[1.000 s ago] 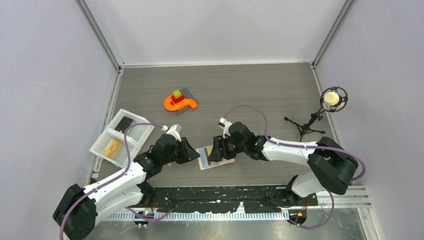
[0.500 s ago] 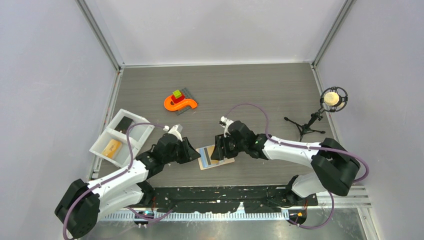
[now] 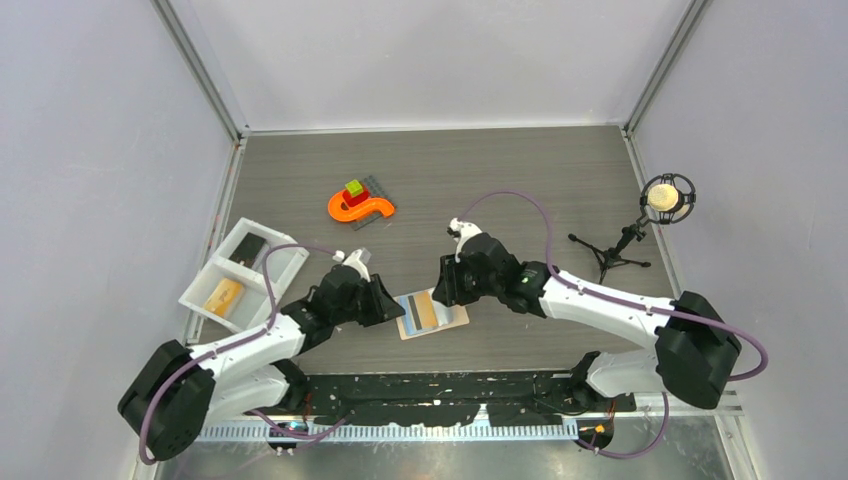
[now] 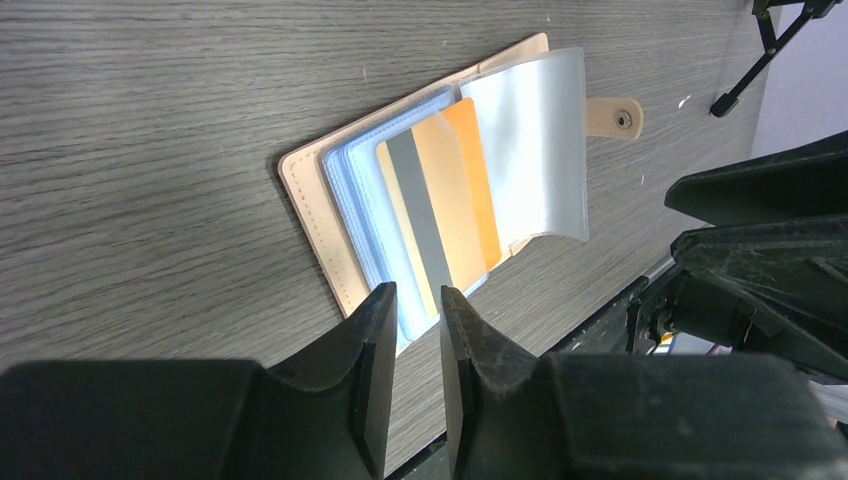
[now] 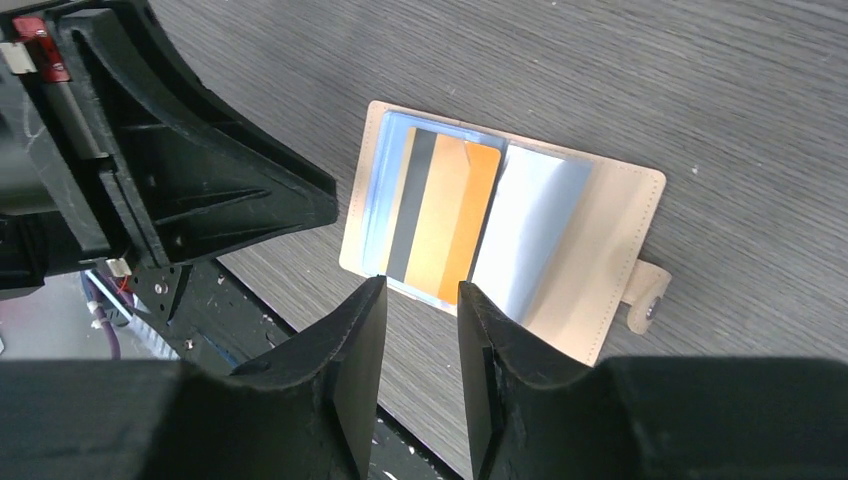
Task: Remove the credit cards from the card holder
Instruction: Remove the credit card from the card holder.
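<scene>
The card holder [image 3: 455,318] lies open and flat on the tabletop [image 3: 520,180], near its front edge, right between the two arms. An orange card [image 3: 428,310] with a grey stripe sits in its pale blue sleeves. One clear sleeve [image 4: 525,140] curls up off the right-hand page.

The left fingers [image 4: 455,320] hover just beside the holder's left edge, parted by only a narrow gap and holding nothing. The right fingers [image 5: 370,310] hang close over the holder's far edge, a little wider apart, with nothing in them either.

Off to the left, a white tray [image 3: 210,259] has a dark flat piece [image 3: 248,245] in its far compartment and a yellowish one [image 3: 224,293] in the near compartment. An orange S-shaped toy [image 3: 360,207] sits farther back. A small microphone stand [image 3: 620,245] is over on the right.
</scene>
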